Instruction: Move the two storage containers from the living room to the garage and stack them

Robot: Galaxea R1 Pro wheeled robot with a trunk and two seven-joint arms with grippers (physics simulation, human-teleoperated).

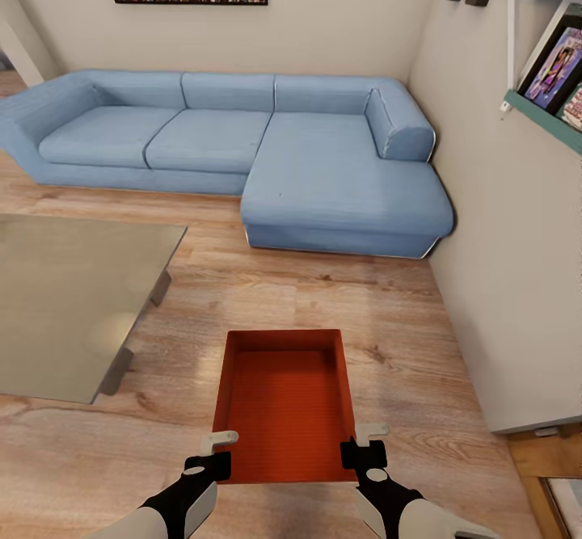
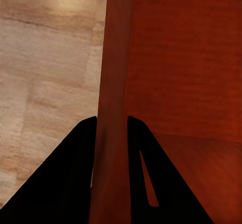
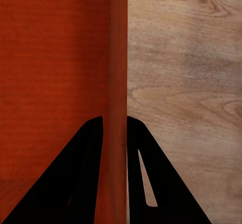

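Between the arms, above the wood floor (image 1: 388,313), hangs one storage container (image 1: 287,402); left end effector (image 1: 212,452) and right end effector (image 1: 364,440) each pinch a side wall (near corners). Rigid, probably light; thin walls could slip.

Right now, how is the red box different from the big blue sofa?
The red box is small, open-topped and gripped by the left claw and right claw; the blue sofa is big, cushioned and untouched. The box is near the robot; the sofa stands against the wall. Both are above wood flooring.
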